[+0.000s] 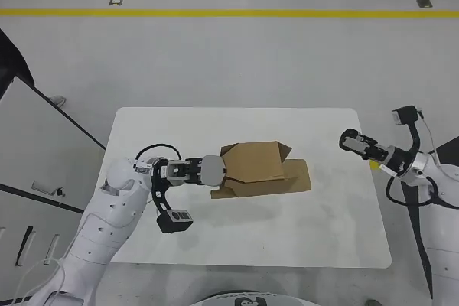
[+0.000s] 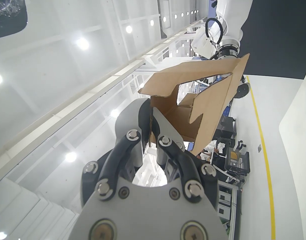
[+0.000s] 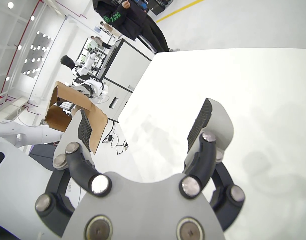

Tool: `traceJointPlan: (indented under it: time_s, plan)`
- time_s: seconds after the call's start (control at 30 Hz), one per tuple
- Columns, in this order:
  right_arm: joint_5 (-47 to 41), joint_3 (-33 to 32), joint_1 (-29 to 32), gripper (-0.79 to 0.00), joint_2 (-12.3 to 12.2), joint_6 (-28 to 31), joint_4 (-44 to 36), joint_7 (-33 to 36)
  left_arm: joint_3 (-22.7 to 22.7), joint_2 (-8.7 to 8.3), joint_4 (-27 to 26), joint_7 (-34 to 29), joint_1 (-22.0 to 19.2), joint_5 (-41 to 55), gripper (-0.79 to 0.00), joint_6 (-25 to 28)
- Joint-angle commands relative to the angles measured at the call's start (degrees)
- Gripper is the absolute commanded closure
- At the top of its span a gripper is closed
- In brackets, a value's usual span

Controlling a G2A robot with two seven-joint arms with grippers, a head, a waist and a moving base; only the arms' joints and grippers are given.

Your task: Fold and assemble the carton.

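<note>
your left gripper (image 1: 214, 170) was clenched on the carton (image 1: 256, 162), biting the wall at its 9 o'clock edge. the left wrist view showed the pinch plainly: its fingers (image 2: 165, 126) sat one inside the box and one outside, with the cardboard sandwiched between and almost no gap left. i'd say that grip was there to hold the wall upright and anchor the box while the flaps got worked.

the carton itself hung above the table (image 1: 214, 130), a little toward 3 o'clock from the middle. it was only partly raised. the walls stood up around an open hollow, cut flaps leaned loose over the top, and a flat panel (image 1: 294, 180) stuck out in the air toward 4 o'clock. by my reading, the folding was well short of done.

your right gripper (image 1: 350, 141) hung near the table's 3 o'clock edge, at about 2 o'clock from the carton and well apart from it. it was spread wide, the ribbed pads (image 3: 200, 121) far from each other, with nothing between them and nothing touched. that looked like a waiting pose, parked clear so the flaps had room. it was facing the box across the bare table, ready to come in on the far side. the risk, to my eye, was the single pinch: one wall held, the rest free to sag or twist.
</note>
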State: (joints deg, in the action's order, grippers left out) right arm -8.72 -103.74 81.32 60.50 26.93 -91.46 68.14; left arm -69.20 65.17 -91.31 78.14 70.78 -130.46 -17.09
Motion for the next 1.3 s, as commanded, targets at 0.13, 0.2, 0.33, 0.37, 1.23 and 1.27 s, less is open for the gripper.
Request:
traceJointPlan:
  time_s: [0.13,0.2,0.33,0.37,1.23,1.27]
  plan:
    - [-19.50,3.00,-0.88,-0.785,0.11,-12.06,2.71,7.34,-0.47,-0.38,0.31,-0.35,0.35,-2.29,0.000,0.53]
    - [-24.07,4.18,-2.18,-0.785,0.01,-16.26,4.19,11.24,-0.90,-0.56,0.81,0.85,0.36,-2.10,0.000,0.38]
    - [-27.64,6.24,-5.23,-0.785,-0.26,-21.14,6.59,16.58,-1.30,-0.80,1.90,2.40,0.40,-1.68,0.000,-0.17]
    - [-29.10,7.04,-5.60,-0.785,-0.23,-22.53,7.41,17.57,-1.34,-0.83,2.22,2.55,0.35,-1.58,0.000,-0.36]
    - [-45.13,16.44,-7.87,-0.785,0.12,-38.12,7.72,19.86,-1.09,-1.33,1.84,1.01,0.73,-2.56,0.000,-1.94]
    - [-45.13,16.44,-7.87,-0.785,0.12,-38.12,7.72,19.86,-1.09,-1.33,1.84,1.01,0.73,-2.56,0.000,-1.94]
